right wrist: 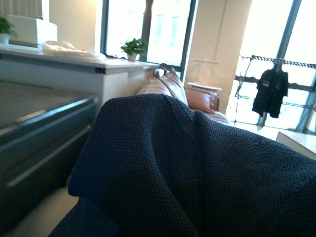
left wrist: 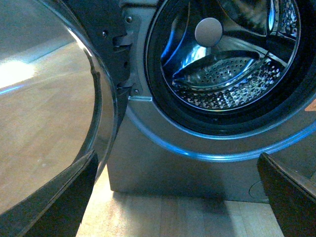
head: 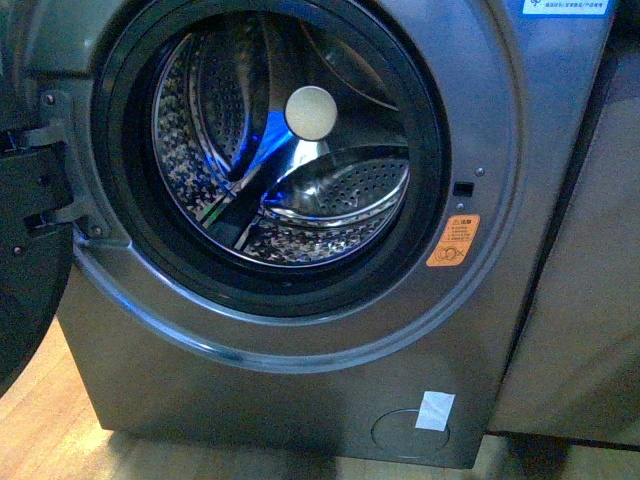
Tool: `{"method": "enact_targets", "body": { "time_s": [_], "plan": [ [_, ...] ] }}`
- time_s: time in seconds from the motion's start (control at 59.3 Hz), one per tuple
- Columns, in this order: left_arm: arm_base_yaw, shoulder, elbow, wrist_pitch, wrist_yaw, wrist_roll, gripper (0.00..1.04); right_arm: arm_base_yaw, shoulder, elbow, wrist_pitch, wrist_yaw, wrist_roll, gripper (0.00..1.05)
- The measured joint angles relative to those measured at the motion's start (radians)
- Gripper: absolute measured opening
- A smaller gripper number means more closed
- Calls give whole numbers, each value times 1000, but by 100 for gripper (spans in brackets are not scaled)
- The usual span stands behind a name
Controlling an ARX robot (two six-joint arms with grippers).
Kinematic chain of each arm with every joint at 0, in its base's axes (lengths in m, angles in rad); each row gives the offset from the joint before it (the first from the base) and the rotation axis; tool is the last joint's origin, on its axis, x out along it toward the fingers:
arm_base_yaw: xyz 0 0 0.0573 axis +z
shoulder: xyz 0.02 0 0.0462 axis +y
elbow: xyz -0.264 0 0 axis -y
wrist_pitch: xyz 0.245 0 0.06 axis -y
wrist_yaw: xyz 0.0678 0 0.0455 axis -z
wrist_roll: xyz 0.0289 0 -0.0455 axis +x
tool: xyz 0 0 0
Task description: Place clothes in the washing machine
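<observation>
The front and left wrist views are dim and slightly soft, with blue light glinting inside the steel drum [head: 300,190], while in the right wrist view overexposed windows [right wrist: 168,24] give strong backlight and leave the near clothes [right wrist: 197,168] dark.

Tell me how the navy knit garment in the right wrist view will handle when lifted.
Probably floppy: the navy garment folds and sags in soft creases, so it should droop rather than hold shape. Its open, textured knit looks grippy, not slippery. Hanging ends might catch on the door rim of the washing machine.
</observation>
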Motion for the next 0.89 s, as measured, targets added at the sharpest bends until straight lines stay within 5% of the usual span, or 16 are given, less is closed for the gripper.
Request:
{"method": "enact_targets", "body": {
  "time_s": [0.27, 0.573, 0.893],
  "plan": [
    [0, 0, 0, 0, 0, 0, 98, 428, 10, 271, -269, 233, -89, 12],
    [0, 0, 0, 0, 0, 0, 98, 938, 90, 286, -365, 519, -257, 12],
    [0, 0, 0, 0, 0, 0, 98, 1256, 121, 211, -322, 644, -312, 12]
  ]
}}
